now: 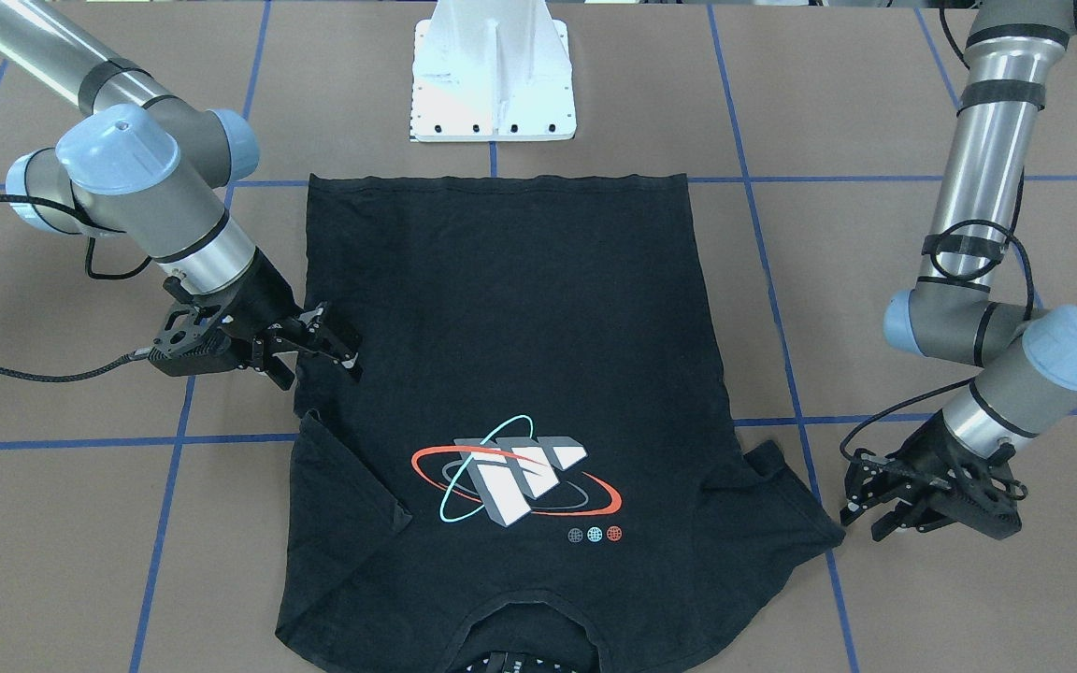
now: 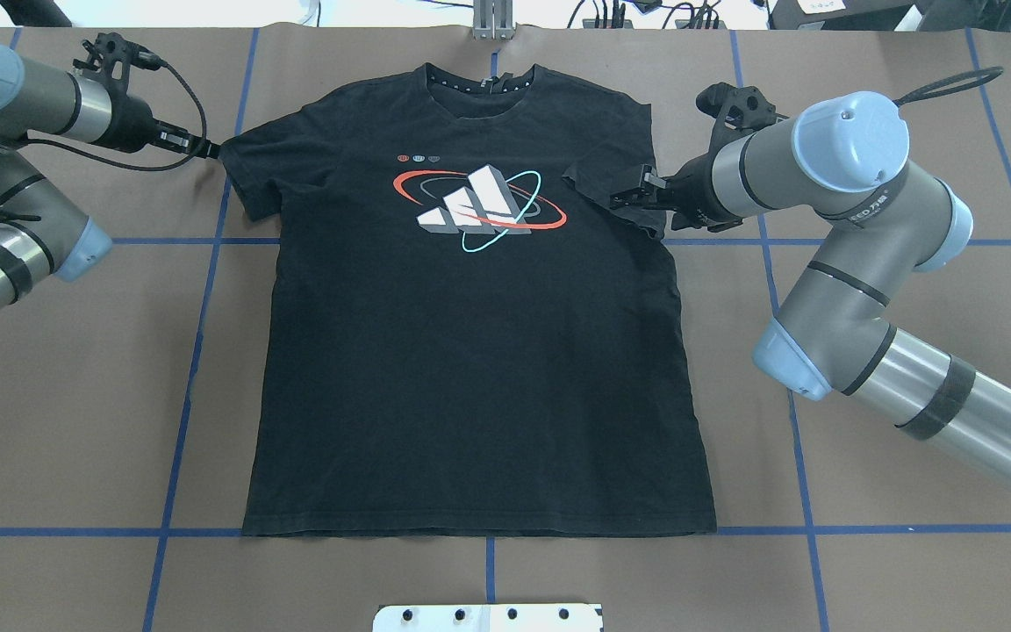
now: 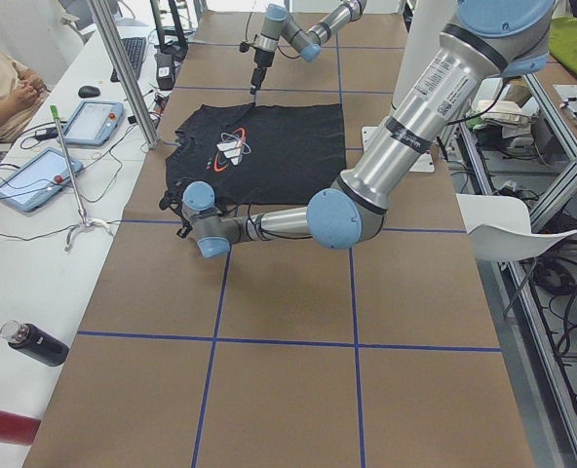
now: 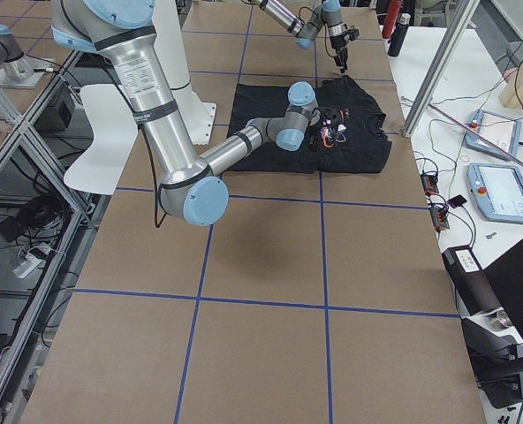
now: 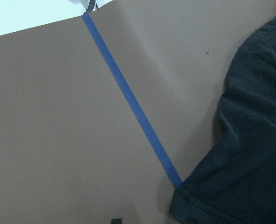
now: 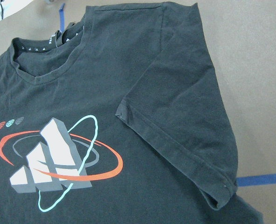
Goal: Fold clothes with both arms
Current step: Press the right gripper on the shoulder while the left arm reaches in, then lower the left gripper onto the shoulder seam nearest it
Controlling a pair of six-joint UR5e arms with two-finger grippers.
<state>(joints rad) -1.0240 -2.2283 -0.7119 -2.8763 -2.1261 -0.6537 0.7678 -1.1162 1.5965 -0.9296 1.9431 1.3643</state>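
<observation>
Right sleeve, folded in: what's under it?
The right sleeve lies on the chest of the T-shirt, beside the logo, which shows whole. The fabric beneath is hidden.

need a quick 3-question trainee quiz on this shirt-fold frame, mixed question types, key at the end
1. True or false: both sleeves of the T-shirt are folded in over its body.
2. Relative to the white base, the collar lies: A) at the end nearest it; B) at the end farthest from it; C) off to one side.
3. Which gripper is beside the sleeve that lies flat?

Key
1. False: only the sleeve on the robot's right is folded in.
2. B
3. The left gripper.
</observation>
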